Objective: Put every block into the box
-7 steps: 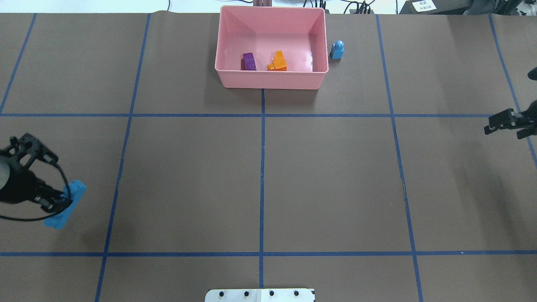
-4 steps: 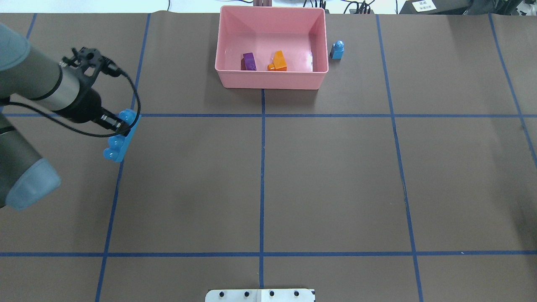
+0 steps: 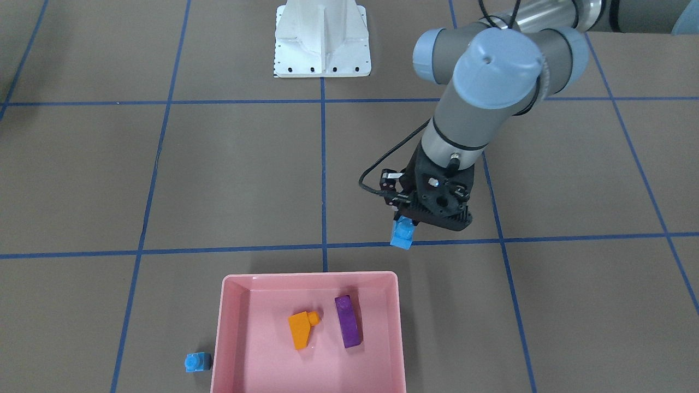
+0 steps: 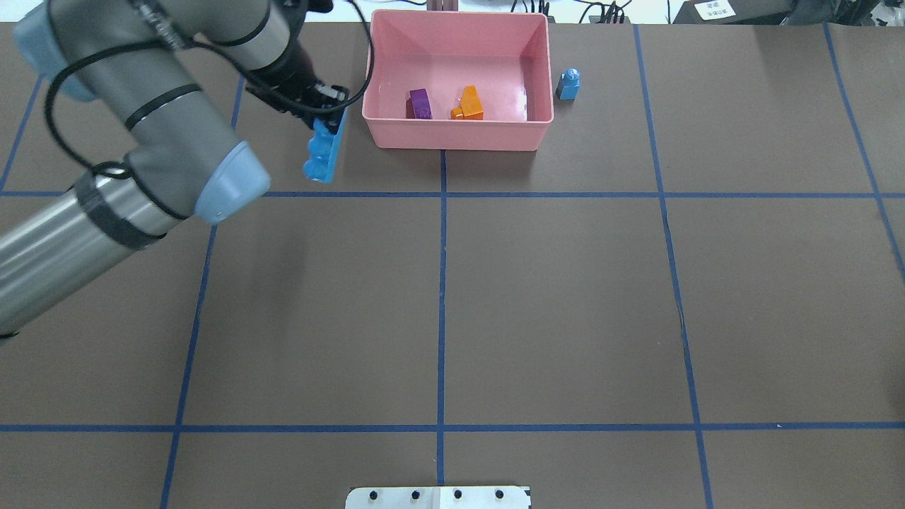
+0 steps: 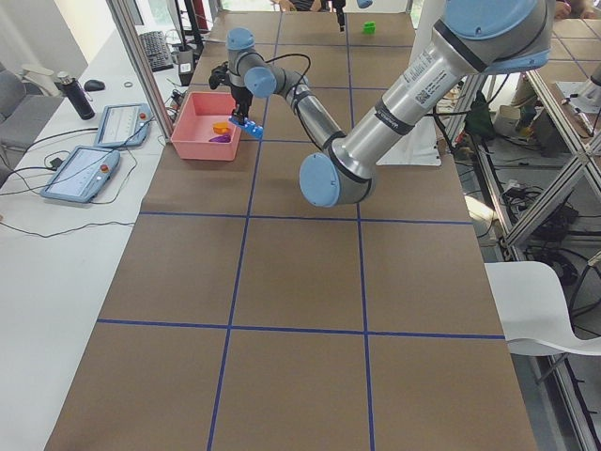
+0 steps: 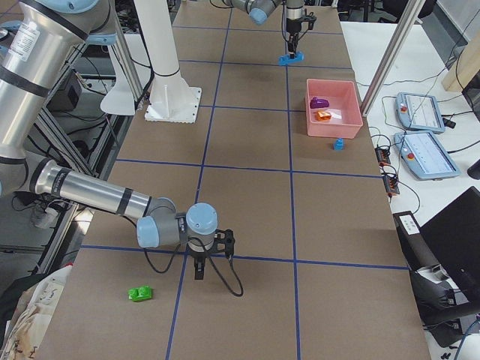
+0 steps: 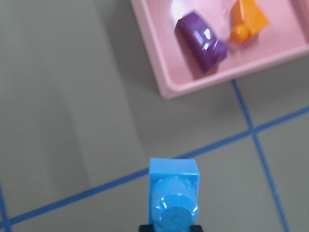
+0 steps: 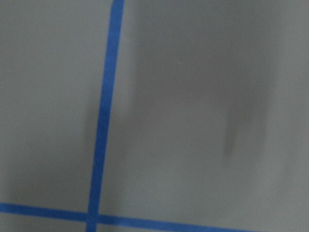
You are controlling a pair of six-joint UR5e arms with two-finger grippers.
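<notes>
My left gripper (image 4: 329,113) is shut on the long light-blue brick (image 4: 323,146) and holds it roughly level above the table, just left of the pink box (image 4: 458,136). The front view shows the gripper (image 3: 407,221), the brick (image 3: 403,234) and the box's rim (image 3: 218,327). The purple brick (image 4: 420,104) and the orange brick (image 4: 469,103) lie inside the box. The tiny light-blue cube (image 4: 568,84) stands on the table by the box's right wall. The green brick (image 6: 140,293) lies near my right gripper (image 6: 200,271); that gripper is open.
The white base plate (image 4: 438,498) sits at the table's near edge. Blue tape lines (image 4: 442,297) mark a grid on the brown table. Tablets (image 6: 427,154) lie on a side bench beyond the box.
My left arm has carried the long light-blue brick from the front left of the table up to the box's left side. My right gripper has left the overhead view.
</notes>
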